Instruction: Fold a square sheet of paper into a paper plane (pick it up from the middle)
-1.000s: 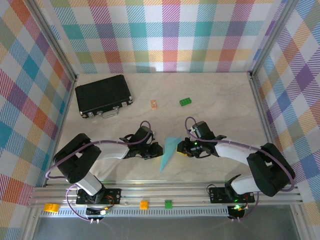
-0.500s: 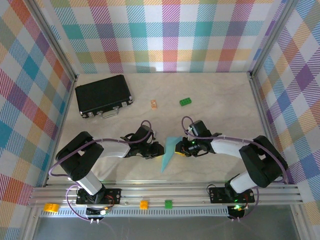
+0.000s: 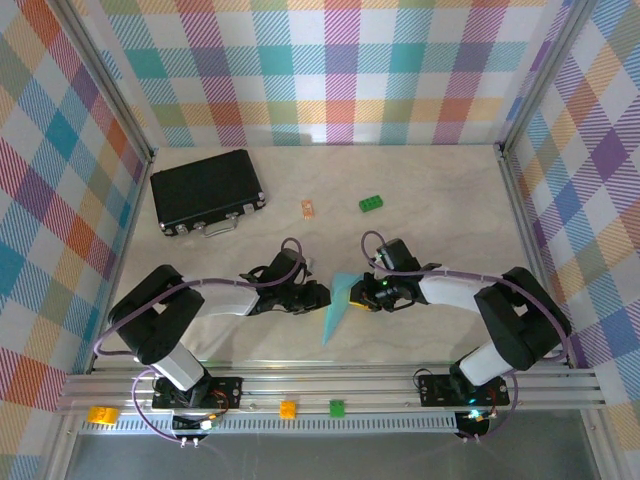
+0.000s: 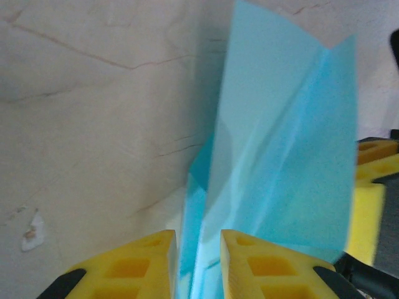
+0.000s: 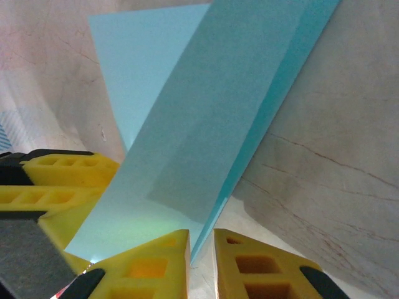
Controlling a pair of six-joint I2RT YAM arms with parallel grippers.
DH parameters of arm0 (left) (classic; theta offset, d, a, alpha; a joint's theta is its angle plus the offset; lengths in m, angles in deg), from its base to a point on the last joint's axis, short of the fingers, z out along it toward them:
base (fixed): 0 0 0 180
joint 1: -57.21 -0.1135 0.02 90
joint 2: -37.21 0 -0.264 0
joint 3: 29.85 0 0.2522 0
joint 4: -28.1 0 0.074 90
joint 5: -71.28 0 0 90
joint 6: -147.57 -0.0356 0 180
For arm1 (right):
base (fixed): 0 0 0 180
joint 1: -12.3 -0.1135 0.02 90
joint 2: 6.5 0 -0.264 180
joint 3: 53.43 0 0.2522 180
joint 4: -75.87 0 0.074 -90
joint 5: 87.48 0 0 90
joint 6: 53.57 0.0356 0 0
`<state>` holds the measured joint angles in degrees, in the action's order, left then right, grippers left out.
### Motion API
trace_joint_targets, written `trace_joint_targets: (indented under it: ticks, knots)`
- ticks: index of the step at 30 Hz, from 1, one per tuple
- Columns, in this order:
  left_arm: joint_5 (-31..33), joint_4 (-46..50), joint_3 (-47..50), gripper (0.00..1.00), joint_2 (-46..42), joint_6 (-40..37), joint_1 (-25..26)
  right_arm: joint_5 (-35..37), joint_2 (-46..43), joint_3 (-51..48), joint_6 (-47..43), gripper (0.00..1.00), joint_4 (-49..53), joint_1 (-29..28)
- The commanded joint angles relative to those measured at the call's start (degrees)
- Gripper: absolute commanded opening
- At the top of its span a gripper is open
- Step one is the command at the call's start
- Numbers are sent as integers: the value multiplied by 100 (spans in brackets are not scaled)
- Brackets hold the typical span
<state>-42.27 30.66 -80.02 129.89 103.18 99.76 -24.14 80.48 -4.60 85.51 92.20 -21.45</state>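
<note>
The paper plane (image 3: 338, 305) is a slim, pointed fold of light blue paper, low on the table between both grippers with its tip toward the near edge. My left gripper (image 3: 322, 297) is at its left side. In the left wrist view its yellow fingers (image 4: 149, 255) stand a little apart around the paper's lower fold (image 4: 280, 143), so the left gripper (image 4: 198, 233) is narrowly open. My right gripper (image 3: 358, 296) is at the right side. In the right wrist view the right gripper (image 5: 201, 232) is almost closed on the paper's folded edge (image 5: 206, 112).
A black case (image 3: 206, 190) lies at the back left. A small orange piece (image 3: 308, 208) and a green brick (image 3: 371, 204) sit behind the grippers. Loose bricks (image 3: 288, 408) rest on the front rail. Plaid walls enclose three sides.
My right gripper has come down slightly, and its arm has drawn in. The paper now looks narrower and more upright. The left jaws have widened slightly.
</note>
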Motion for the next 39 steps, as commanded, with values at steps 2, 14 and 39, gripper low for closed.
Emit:
trace_joint_targets:
  ticks: [2, 14, 39]
  knots:
    - [-198, -122, -129, 26, 154, -7, -36, -101, 120, 122, 41, 19, -54, -27]
    - [-971, -734, -194, 27, 479, 13, -36, -16, 429, 170, 82, 17, 54, -29]
    - [1779, 2104, -359, 6, -1472, -646, 94, 60, -1036, 125, 515, 42, -146, -67]
